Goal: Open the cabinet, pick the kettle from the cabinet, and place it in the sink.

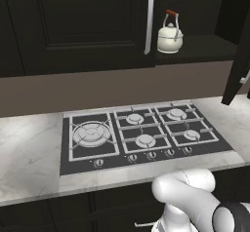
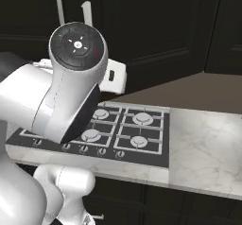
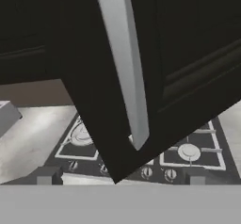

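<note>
White marble tabletop (image 1: 29,148) running along a dark kitchen wall, carrying a black gas hob (image 1: 141,136) with five burners and a row of knobs at its front edge. Above it, dark cabinet (image 1: 78,26) with one door swung wide, cream kettle (image 1: 170,37) upright on the shelf inside, just beside the closed door's silver handle (image 1: 149,21). Hand (image 3: 121,176) spread wide and holding nothing, fingertips (image 3: 45,175) low before the open door's long silver handle (image 3: 124,63).
</note>
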You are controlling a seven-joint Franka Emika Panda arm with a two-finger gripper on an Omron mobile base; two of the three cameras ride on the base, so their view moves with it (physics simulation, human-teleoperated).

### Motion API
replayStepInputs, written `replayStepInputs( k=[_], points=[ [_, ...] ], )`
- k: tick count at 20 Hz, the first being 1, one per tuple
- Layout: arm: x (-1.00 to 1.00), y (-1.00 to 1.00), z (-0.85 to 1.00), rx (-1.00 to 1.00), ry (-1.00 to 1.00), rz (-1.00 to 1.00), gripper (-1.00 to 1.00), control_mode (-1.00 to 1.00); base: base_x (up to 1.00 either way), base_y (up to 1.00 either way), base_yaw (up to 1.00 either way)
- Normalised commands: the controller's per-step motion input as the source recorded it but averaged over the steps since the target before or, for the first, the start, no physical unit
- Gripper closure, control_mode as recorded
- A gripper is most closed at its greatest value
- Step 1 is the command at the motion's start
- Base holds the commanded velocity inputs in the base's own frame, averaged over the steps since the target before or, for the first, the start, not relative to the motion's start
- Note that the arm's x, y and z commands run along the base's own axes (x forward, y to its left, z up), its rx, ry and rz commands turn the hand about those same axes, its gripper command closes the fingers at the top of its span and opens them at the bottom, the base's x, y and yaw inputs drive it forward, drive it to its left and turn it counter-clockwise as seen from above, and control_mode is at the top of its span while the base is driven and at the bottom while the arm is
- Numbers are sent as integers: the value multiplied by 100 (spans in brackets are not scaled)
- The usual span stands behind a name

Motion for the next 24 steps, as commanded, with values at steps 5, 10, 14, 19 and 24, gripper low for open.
replayStepInputs(
  k=[5,10,14,19,24],
  points=[
    [-35,40,0,5,9,-27,-100,-100,0,0,0],
    [-37,38,0,10,7,-26,-100,-100,0,0,0],
    [-28,41,0,10,10,-29,-100,-100,0,0,0],
    [-10,43,0,14,8,-31,-100,-100,0,0,0],
    [10,41,-1,13,0,-37,-100,-100,0,0,0]
  ],
)
